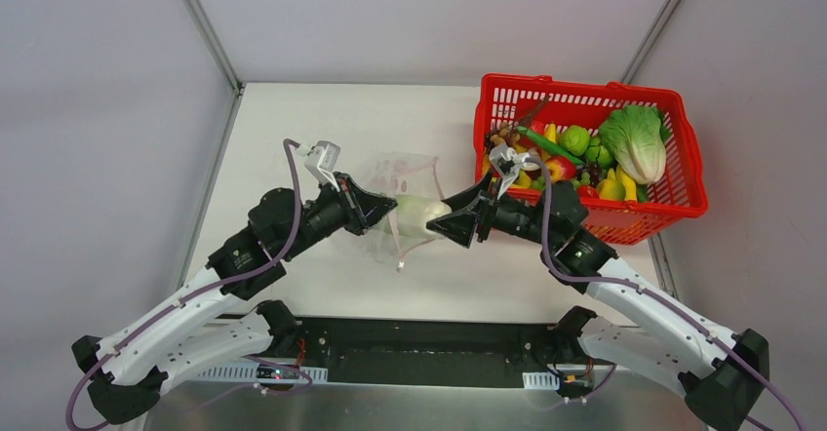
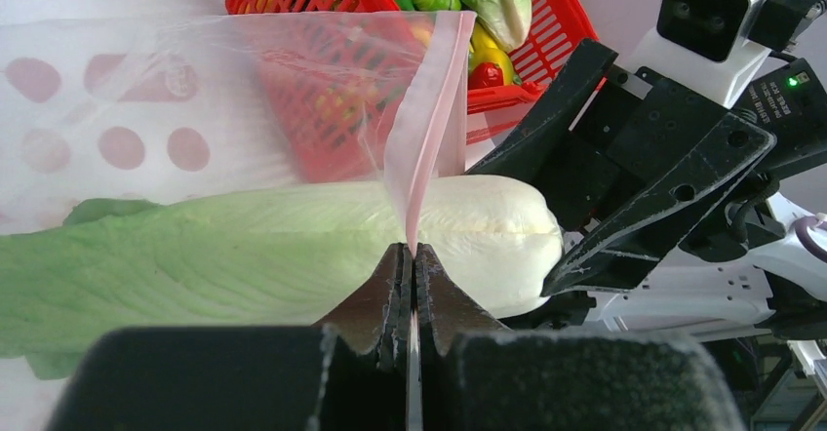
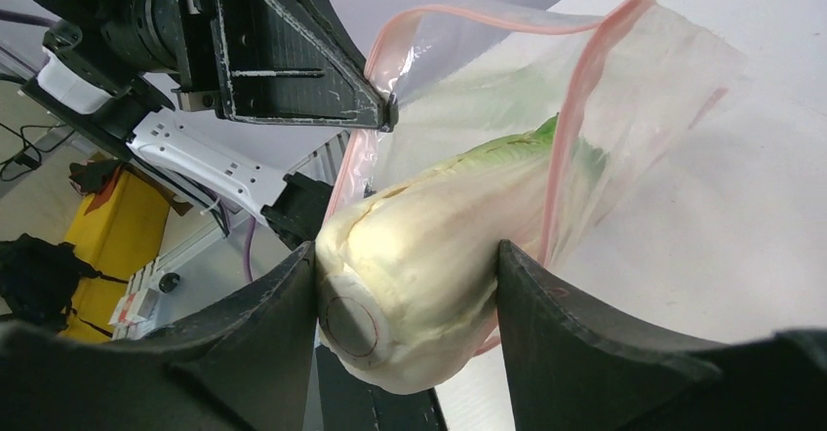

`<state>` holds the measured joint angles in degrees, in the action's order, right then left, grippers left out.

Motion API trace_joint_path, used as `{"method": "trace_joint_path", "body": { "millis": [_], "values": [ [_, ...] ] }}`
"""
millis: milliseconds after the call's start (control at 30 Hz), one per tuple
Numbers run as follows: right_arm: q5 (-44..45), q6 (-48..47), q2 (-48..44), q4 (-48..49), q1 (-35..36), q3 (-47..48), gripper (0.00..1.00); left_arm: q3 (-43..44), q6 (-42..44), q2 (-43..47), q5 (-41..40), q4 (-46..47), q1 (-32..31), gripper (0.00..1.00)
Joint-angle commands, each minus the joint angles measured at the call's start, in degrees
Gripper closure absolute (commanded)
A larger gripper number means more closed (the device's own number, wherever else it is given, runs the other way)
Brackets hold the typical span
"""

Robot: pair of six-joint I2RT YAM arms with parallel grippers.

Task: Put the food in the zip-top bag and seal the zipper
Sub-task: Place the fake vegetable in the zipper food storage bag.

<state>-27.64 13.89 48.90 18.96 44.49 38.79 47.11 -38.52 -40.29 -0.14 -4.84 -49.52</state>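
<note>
Near the middle of the table [image 1: 293,138], our left gripper [image 2: 411,253] has its jaws pressed together on the pink zipper [image 2: 426,143] of the zip-top bag [image 1: 408,172], while our right gripper [image 3: 407,255] clamps the white base of the napa cabbage [image 2: 244,255], whose green leafy end lies inside the bag's mouth, the red basket [image 1: 575,86] standing at the far right corner.

White table [image 1: 322,119] (red basket [image 1: 644,221] on it).

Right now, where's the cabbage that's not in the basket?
The cabbage is mid-table in the top view: the right gripper clamps its white stem, its leafy end inside the zip-top bag whose rim the left gripper pinches.
</note>
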Motion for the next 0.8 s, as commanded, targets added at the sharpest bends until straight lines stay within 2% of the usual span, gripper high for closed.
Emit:
{"method": "trace_joint_path", "body": {
  "millis": [0,533,767],
  "values": [
    [-1.26,-3.39,0.61,3.34,1.01,3.92,0.89,2.15,-0.76,-0.21,2.60,4.53,-0.32,1.00],
    [1.01,-8.14,9.01,2.71,4.41,6.87,0.87,1.04,-0.94,-2.12,7.37,9.00,-0.27,1.00],
    [0.92,-7.35,11.22,6.69,5.33,5.95,0.86,0.21,-0.96,-2.24,7.68,10.45,-0.32,1.00]
  ]
}}
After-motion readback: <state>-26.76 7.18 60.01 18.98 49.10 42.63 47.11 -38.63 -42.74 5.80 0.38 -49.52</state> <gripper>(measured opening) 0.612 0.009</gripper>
